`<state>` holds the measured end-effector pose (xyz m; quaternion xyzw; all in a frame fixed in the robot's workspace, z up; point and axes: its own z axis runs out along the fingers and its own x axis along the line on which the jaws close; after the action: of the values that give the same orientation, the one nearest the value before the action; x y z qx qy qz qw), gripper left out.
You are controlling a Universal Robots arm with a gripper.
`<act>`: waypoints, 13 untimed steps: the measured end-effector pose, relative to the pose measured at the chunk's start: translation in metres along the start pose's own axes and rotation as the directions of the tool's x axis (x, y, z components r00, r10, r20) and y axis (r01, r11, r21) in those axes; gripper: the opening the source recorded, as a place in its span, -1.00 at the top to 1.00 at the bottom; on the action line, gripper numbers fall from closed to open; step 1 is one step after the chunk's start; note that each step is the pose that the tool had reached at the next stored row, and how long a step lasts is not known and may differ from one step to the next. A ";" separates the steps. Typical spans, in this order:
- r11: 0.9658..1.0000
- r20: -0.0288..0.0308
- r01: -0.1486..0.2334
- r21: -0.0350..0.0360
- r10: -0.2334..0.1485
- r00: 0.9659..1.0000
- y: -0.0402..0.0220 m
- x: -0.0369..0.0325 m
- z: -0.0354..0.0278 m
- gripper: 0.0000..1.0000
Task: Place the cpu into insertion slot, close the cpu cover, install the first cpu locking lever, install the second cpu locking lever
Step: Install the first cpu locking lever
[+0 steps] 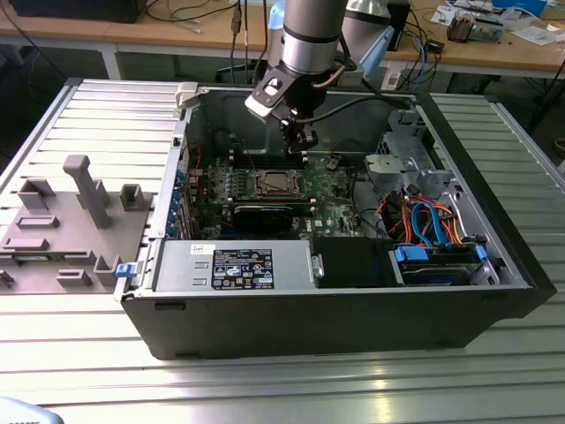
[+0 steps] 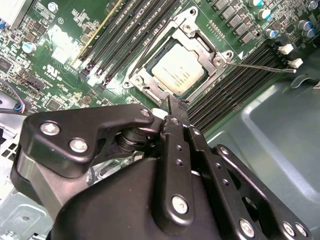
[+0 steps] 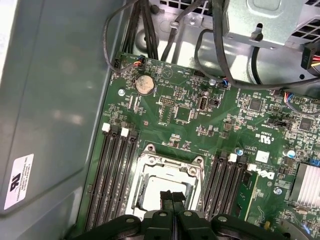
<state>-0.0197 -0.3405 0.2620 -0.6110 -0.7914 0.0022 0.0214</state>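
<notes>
Gripper on the grey arm is hanging inside the open computer case, just over the green circuit board. In both wrist views its two black fingertips are pressing together with nothing between them, and the tip is hovering close by the socket's edge. The cpu is sitting flat in the insertion slot, silver top facing up. The cpu cover is lying down around it, framing the chip. One thin metal lever is sticking out sideways from the socket corner, across the black memory slots. I am not making out whether it is latched.
</notes>
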 end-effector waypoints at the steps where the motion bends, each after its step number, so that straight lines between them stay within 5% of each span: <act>1: 1.000 0.000 0.003 0.000 -0.003 1.000 0.0000 0.0000 0.0000 0.79; 13: 1.000 0.001 0.025 0.001 -0.025 1.000 0.0000 0.0000 0.0000 0.79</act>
<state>-0.0197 -0.3405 0.2620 -0.6009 -0.7990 0.0024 0.0214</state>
